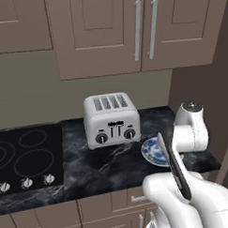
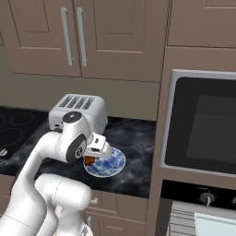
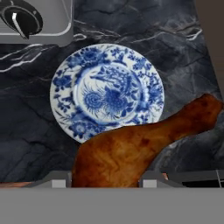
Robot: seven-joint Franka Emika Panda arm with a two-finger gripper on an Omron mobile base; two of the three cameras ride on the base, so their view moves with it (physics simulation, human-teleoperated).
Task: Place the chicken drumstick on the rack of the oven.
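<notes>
- While the wall of flat-panelled, matte brown cabinets [image 2: 92, 37] with slim brushed-metal handles is taking up the top of both base views, the built-in oven [image 2: 200, 122] is sitting at the lower right below the silver-framed microwave, its door open and rack showing.
- Black marble-look counter [image 1: 90, 168], glossy and veined with white, is running under everything, with a flat black cooktop [image 1: 26, 157] printed with thin ring outlines lying at its left end.
- Boxy silver four-slot toaster [image 1: 111, 118] with rounded corners and two black knobs is standing upright on the counter just behind the plate.
- Round blue-and-white patterned plate [image 3: 107, 92], smooth and shallow, is lying flat on the counter with its face bare.
- Gripper [image 2: 91, 159] is hanging over the plate's near edge, its fingers clamped on the fat end of the chicken drumstick [image 3: 140, 148], which is lifted clear of the plate.
- Drumstick's long axis is lying roughly level; in the hand view the bulbous meaty end is sitting between the fingertips at the bottom and the narrow bone end is pointing up and to the right, out past the plate's rim.
- Drumstick's skin is looking glossy orange-brown, mottled with darker roasted streaks.
</notes>
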